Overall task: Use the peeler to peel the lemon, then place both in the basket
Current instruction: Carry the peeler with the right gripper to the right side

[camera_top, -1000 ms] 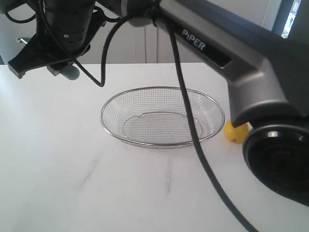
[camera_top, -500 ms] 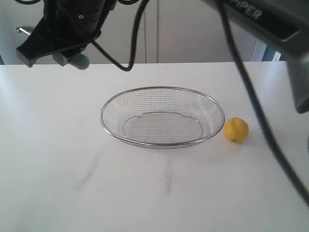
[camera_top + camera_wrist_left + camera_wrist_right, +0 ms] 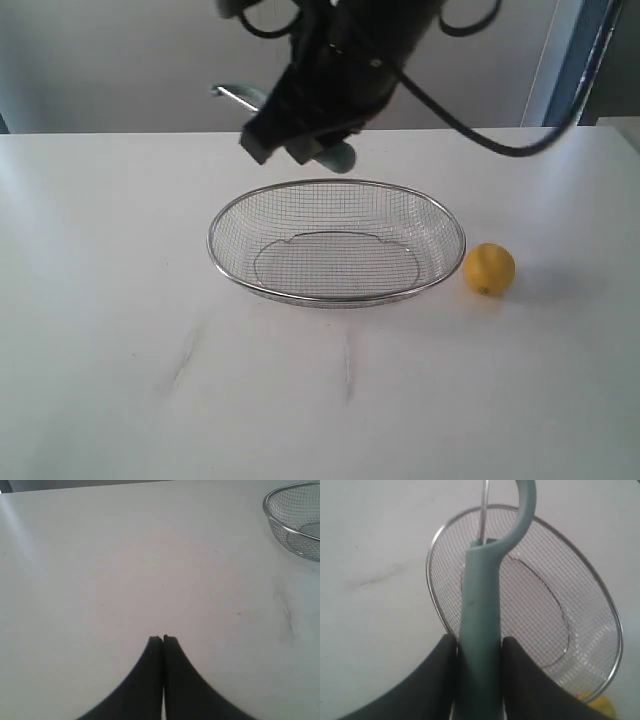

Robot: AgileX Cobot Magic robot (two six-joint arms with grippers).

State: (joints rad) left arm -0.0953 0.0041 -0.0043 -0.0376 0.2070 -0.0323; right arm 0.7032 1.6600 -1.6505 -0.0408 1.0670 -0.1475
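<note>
My right gripper [image 3: 480, 642] is shut on the pale teal handle of the peeler [image 3: 481, 595], whose curved head and metal blade point away from the wrist. In the exterior view the right gripper [image 3: 300, 150] hangs above the far rim of the wire mesh basket [image 3: 213, 240], with the peeler [image 3: 338, 155] sticking out of it. The basket [image 3: 436, 555] lies below the peeler and holds nothing. The yellow lemon [image 3: 489, 269] rests on the table just right of the basket; a sliver of the lemon [image 3: 602, 706] shows past the rim. My left gripper [image 3: 163, 638] is shut on nothing over bare table.
White tabletop [image 3: 120, 330] with faint scuff marks in front of the basket. A wall runs behind the table's far edge. The basket's rim [image 3: 280, 522] shows at one corner of the left wrist view.
The right arm carried the peeler from the far left to above the basket's far rim. The large arm section that hid the lemon has left the view.
</note>
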